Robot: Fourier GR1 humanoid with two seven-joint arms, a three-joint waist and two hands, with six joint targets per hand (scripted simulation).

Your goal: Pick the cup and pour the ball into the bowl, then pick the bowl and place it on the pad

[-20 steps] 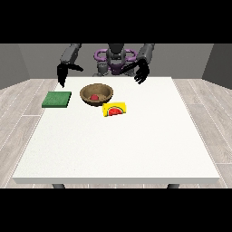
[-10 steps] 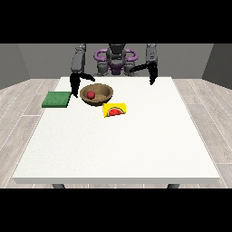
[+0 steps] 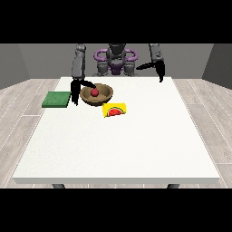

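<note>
A brown wooden bowl (image 3: 103, 96) stands at the table's far left with a red ball (image 3: 94, 92) inside it. A yellow cup (image 3: 114, 109) with a watermelon print lies on its side just in front of the bowl, to its right. The green pad (image 3: 57, 99) lies flat left of the bowl. The hand at the view's left (image 3: 75, 89) hangs between pad and bowl, fingers pointing down beside the bowl's left rim, thumb spread over the rim; it holds nothing. The hand at the view's right (image 3: 159, 69) is raised over the table's far edge, open and empty.
The white table (image 3: 118, 145) stretches wide towards the camera in front of the cup. The robot's torso (image 3: 116, 61) sits behind the far edge. Wooden floor surrounds the table.
The hand at the view's left has come down and inward to the bowl's left rim. The hand at the view's right has swung outward to the right. The ball has rolled inside the bowl; bowl, cup and pad have not moved.
</note>
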